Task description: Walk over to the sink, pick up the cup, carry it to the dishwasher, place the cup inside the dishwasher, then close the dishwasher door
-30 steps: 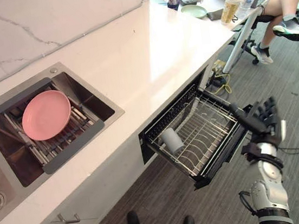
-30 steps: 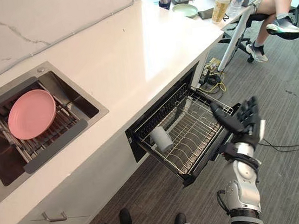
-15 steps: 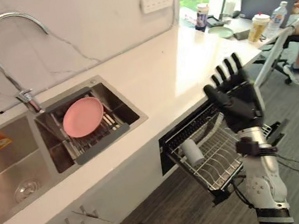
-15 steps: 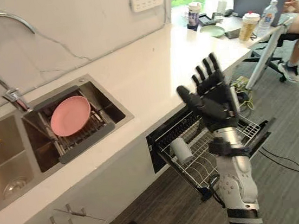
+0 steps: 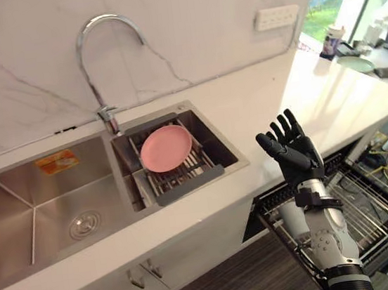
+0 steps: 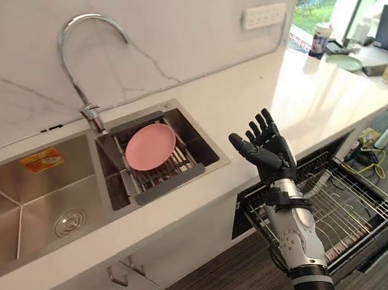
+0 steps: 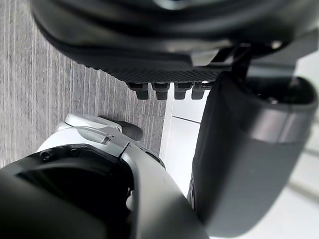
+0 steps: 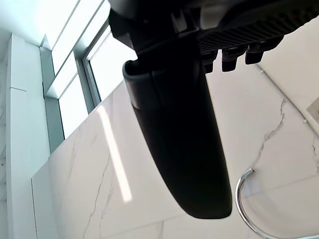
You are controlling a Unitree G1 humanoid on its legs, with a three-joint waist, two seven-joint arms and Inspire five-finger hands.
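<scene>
Now your right robot hand [image 5: 296, 155] stands open and empty at the surface's [image 5: 247, 117] front edge. The cup [image 5: 292, 219] lies in the dishwasher rack [image 5: 371, 201].

We see a pink plate [image 5: 165, 148] lying on a grey rack [image 5: 188, 184], a curved tap [image 5: 107, 116] behind it, and a wall socket [image 5: 277, 17].

The right hand [image 5: 296, 154] is matte black; its silver-grey forearm [image 5: 330, 236] carries what looks like a black wrist collar.
</scene>
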